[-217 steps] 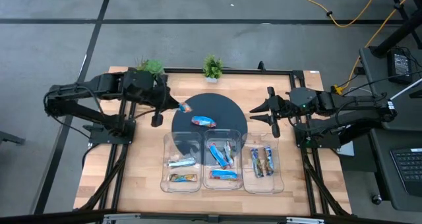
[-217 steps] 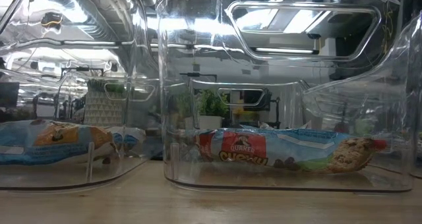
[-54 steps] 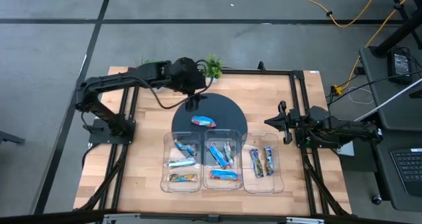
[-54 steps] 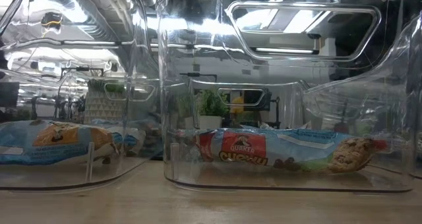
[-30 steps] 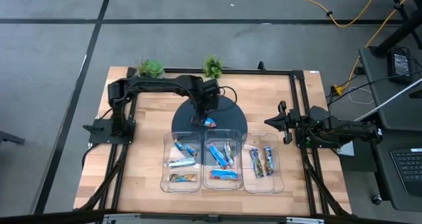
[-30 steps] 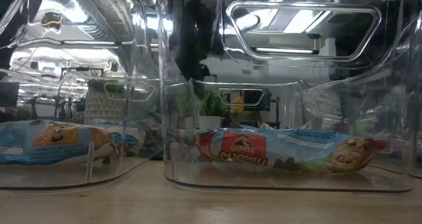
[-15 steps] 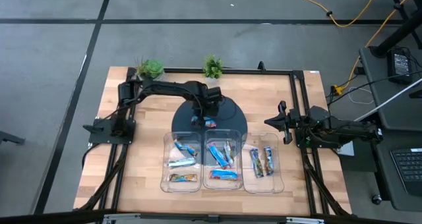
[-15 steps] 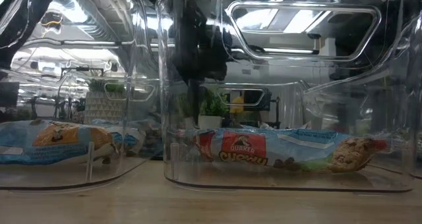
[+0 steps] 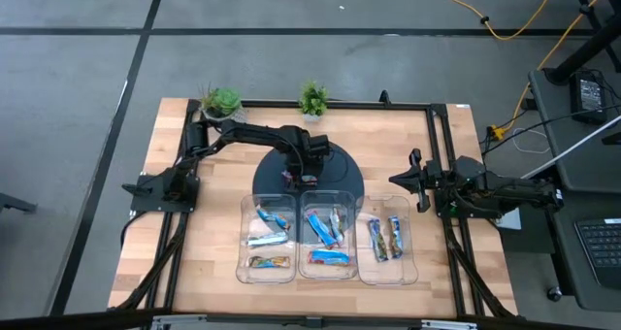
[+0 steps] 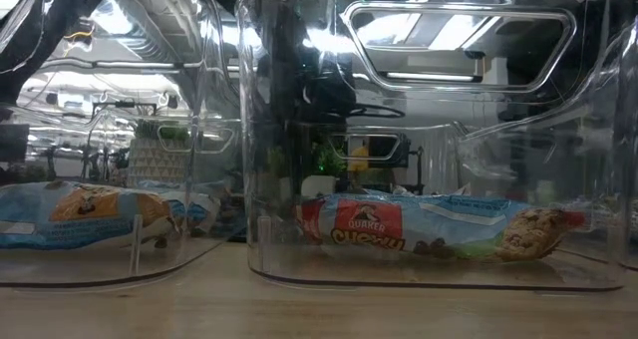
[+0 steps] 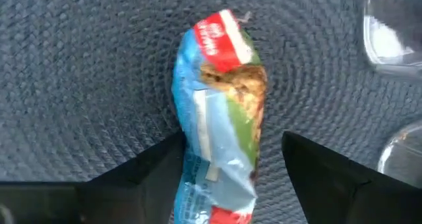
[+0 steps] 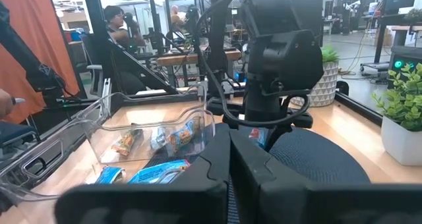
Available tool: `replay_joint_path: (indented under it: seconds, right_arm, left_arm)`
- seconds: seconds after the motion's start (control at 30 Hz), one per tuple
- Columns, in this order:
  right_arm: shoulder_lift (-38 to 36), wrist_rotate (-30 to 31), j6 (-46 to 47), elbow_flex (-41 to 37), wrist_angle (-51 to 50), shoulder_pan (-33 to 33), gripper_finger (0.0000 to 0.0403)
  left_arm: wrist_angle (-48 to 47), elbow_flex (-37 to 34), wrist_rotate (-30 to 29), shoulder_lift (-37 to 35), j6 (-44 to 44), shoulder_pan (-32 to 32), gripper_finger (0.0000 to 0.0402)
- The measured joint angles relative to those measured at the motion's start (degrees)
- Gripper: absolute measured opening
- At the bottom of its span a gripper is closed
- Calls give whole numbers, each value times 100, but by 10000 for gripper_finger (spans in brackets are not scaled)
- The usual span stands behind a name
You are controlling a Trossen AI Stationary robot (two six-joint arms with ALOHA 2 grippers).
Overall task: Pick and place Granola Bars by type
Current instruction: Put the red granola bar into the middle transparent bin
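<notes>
High view: left gripper (image 9: 301,178) down over the round dark mat (image 9: 340,170), on the one granola bar (image 9: 307,181) lying there. Right gripper (image 9: 406,180) parked off the mat's right edge. Three clear trays (image 9: 245,235) in front hold the other bars (image 9: 328,257)

Low view: chewy bar (image 10: 429,229) flat in the nearest tray (image 10: 419,130); dark arm seen through its wall

Left wrist view: fingers (image 11: 330,178) spread wide, one each side of the blue bar (image 11: 217,112), not yet clamped

Right wrist view: own fingers (image 12: 244,168) pressed together; left arm (image 12: 280,59) over the mat
</notes>
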Motion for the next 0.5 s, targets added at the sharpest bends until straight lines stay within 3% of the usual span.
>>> replay_joint_path:
  seconds: [0.2, 0.5]
  right_arm:
    - [0, 0, -2, 0, 0, 1, 8]
    - [0, 0, 2, 0, 0, 1, 8]
  left_arm:
    - [28, 0, -344, 0, -127, -35, 193]
    - [13, 0, -397, -19, -564, -12, 63]
